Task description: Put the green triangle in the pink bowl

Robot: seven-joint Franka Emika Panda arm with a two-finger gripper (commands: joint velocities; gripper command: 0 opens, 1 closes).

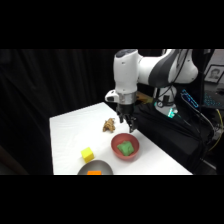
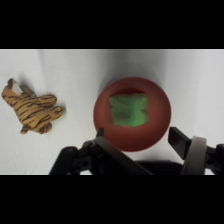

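One green triangle (image 2: 129, 111) is lying inside the pink bowl (image 2: 102, 131), sitting on the bowl's floor a little toward the far wall as the wrist camera is seeing it, with red rim showing all round it. Nothing is touching the block, so the bowl alone is keeping it in place. Judging from this, the placing itself looks done and only the arm's retreat is left.

The claw (image 2: 135, 137) is hanging above the bowl with its two fingers spread wide apart and gripping nothing. In the wrist view one finger is showing at the bowl's near-left edge and the other at its near-right edge, with the bowl's near rim lying between them. That wide spread fits a release: the fingers are standing clear of the block, and a straight lift should avoid catching the rim. From the side, the claw (image 1: 127, 123) is hovering just above the bowl's (image 1: 116, 145) back edge, apart from the green triangle (image 1: 126, 147) below it.

Other things are sitting on the white counter (image 1: 70, 131) away from the bowl. A small striped tiger toy (image 2: 31, 107) is lying on its side to the bowl's left in the wrist view, well apart from it. A yellow cube (image 1: 88, 154) is resting nearer the counter's front edge, and a grey bowl (image 1: 96, 168) with something orange in it is showing beside the cube at the picture's bottom. None of them is crowding the pink bowl, so the arm has room to rise.
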